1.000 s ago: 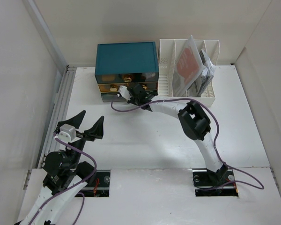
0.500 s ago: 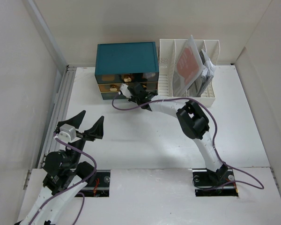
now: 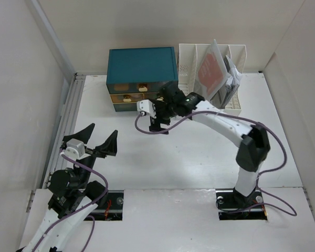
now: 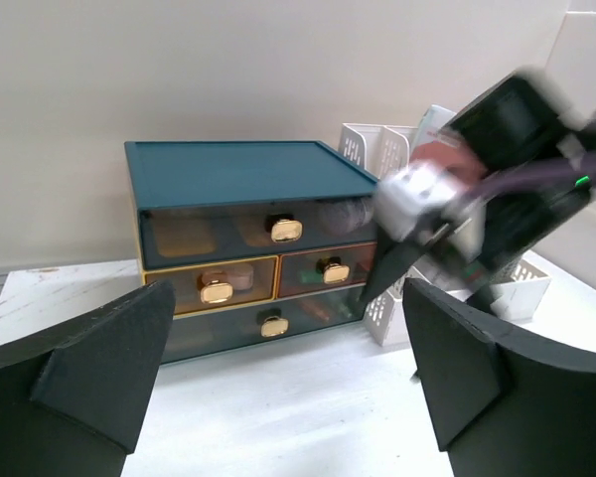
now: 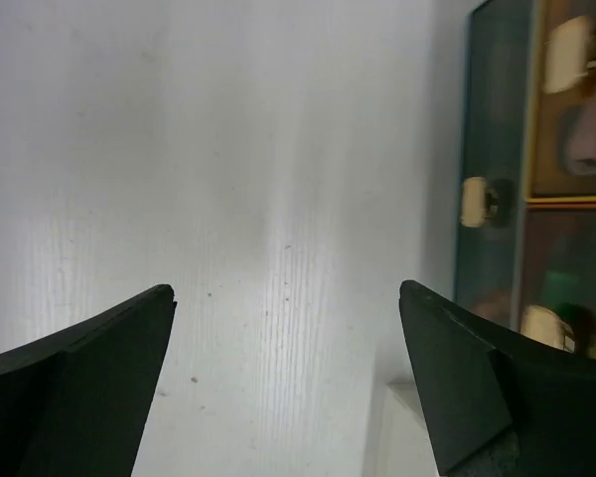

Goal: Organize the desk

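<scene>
The desk (image 3: pixel 163 157) is a fixed, stiff white slab under both arms. There is nothing on it to lift, so I judge any hold belongs on a gold knob (image 4: pixel 286 229) of the teal drawer box (image 3: pixel 142 64) at its far edge. Its matte top looks smooth, probably slick. Left hand (image 3: pixel 104 131) and right hand (image 5: pixel 286 290) stand wide apart, empty — pale walls (image 3: pixel 21 79) close in.

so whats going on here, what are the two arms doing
The job is tidying the white desk. The right end effector hangs open and empty just in front of the teal drawer box, which stands beside the white file rack holding papers. The left end effector is open too, holding nothing, near its base and facing the drawers.
</scene>
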Tool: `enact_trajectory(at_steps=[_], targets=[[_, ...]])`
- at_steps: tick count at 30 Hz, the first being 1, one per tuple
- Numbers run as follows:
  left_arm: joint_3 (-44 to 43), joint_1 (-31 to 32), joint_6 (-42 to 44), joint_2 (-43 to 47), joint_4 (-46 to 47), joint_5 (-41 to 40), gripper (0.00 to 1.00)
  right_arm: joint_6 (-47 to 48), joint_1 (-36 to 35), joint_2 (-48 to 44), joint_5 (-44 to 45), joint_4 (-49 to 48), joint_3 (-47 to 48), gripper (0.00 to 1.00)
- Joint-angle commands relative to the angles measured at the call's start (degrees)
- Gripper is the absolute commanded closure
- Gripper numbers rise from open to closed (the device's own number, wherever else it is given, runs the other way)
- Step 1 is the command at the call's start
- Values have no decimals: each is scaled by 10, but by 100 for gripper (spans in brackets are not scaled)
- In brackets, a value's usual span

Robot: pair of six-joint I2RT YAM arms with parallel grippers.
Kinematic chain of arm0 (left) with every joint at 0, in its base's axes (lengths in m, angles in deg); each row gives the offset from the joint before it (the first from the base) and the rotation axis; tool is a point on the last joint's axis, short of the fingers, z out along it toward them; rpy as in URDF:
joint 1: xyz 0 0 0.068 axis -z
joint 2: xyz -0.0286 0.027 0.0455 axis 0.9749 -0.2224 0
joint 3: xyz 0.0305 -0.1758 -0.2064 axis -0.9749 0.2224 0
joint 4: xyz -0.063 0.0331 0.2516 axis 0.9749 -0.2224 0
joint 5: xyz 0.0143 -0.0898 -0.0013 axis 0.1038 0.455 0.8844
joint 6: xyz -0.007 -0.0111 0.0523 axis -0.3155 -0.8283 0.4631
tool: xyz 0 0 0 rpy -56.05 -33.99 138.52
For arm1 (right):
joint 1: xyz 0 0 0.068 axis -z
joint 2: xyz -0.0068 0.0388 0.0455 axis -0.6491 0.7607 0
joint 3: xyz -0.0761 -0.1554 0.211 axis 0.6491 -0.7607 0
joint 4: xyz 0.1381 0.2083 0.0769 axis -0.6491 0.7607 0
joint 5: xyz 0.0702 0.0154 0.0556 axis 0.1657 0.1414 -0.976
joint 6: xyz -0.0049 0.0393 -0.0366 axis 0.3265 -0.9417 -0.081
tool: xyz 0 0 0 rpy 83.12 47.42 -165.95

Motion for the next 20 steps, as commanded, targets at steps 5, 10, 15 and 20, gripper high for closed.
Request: enact_trajectory(at_steps=[5, 10, 15, 20], targets=[[-5, 0, -36, -4, 35, -48, 0, -196, 17, -203, 190, -191, -105, 0], [-5, 0, -47, -21, 40, -56, 0, -350, 54, -330, 433, -319, -193, 0], [-5, 0, -47, -45, 40, -50, 0, -456, 195, -442, 396, -355, -277, 0], [-5, 0, -47, -66, 40, -32, 0, -436, 284, -545, 292, -396, -366, 0]])
